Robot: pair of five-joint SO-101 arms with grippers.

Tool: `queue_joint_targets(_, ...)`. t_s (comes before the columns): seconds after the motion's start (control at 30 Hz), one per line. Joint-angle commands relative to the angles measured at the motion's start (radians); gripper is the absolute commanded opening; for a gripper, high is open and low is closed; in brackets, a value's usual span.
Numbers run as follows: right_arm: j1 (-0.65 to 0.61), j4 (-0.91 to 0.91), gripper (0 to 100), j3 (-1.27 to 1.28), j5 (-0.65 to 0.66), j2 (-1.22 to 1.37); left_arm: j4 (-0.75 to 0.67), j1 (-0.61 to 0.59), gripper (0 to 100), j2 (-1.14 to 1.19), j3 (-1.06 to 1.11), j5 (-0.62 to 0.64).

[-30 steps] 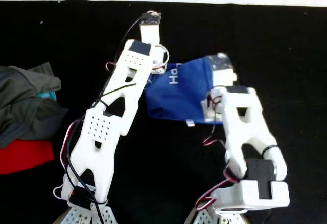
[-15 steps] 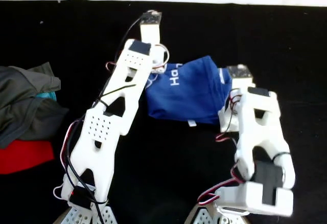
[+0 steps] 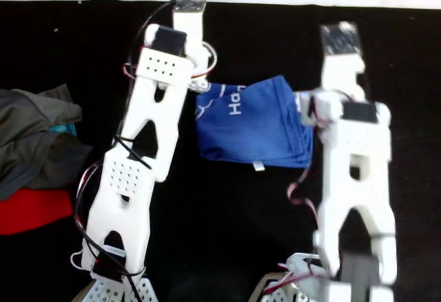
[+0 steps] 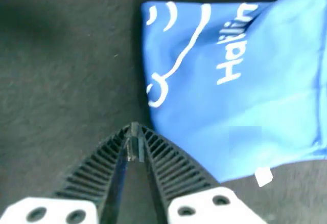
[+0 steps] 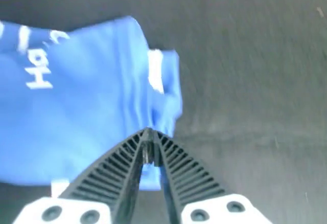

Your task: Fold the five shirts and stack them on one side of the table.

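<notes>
Blue folded shirt with white print (image 3: 256,124): flat on the black table (image 3: 69,47), between the two arms
Left gripper (image 4: 134,137): jaws pressed together, empty, just beside the shirt's edge
Right gripper (image 5: 148,139): jaws pressed together, empty, over the opposite edge
Grey and red shirt heap (image 3: 34,143): table's side, well apart

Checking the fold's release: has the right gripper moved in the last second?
Yes. The right gripper went from above the blue shirt toward the far edge of the table.

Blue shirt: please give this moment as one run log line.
blue shirt: folded, mid-table | left gripper: shut | right gripper: shut | clothes pile: table edge
</notes>
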Motion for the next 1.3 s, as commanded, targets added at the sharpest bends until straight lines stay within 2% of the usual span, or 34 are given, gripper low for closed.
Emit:
queue_joint_targets(0.0, -0.081, -0.016, 0.6, -0.236, -0.037, 0.245, 0.025, -0.045, 1, -0.07, -0.047, 0.009)
queue_joint_targets(0.23, -0.114, 0.007, 0.6, -0.552, -0.044, 0.67, 0.026, -0.111, 1, -0.07, -0.044, 0.009)
queue_joint_targets(0.37, -0.062, 0.085, 0.6, -0.67, -0.041, 0.809, 0.026, -0.116, 1, -0.064, -0.041, 0.008)
queue_joint_targets(0.6, 0.085, 0.223, 0.6, -0.771, -0.037, 0.871, 0.023, -0.105, 1, -0.064, -0.045, 0.008)
queue_joint_targets(0.77, 0.122, 0.292, 0.6, -0.783, 0.048, 0.857, 0.023, -0.091, 1, -0.065, -0.047, 0.008)
queue_joint_targets(0.87, 0.11, 0.392, 0.6, -0.842, 0.046, 0.806, 0.023, -0.09, 1, -0.068, -0.047, 0.008)
queue_joint_targets(0.97, 0.07, 0.41, 0.6, -0.906, 0.031, 0.751, 0.025, -0.088, 1, -0.068, -0.041, 0.009)
queue_joint_targets(1.17, -0.077, 0.295, 0.6, -0.915, -0.028, 0.78, 0.026, -0.088, 1, -0.068, -0.041, 0.009)
queue_joint_targets(1.27, -0.097, 0.229, 0.6, -0.903, -0.029, 0.874, 0.026, -0.093, 1, -0.067, -0.039, 0.009)
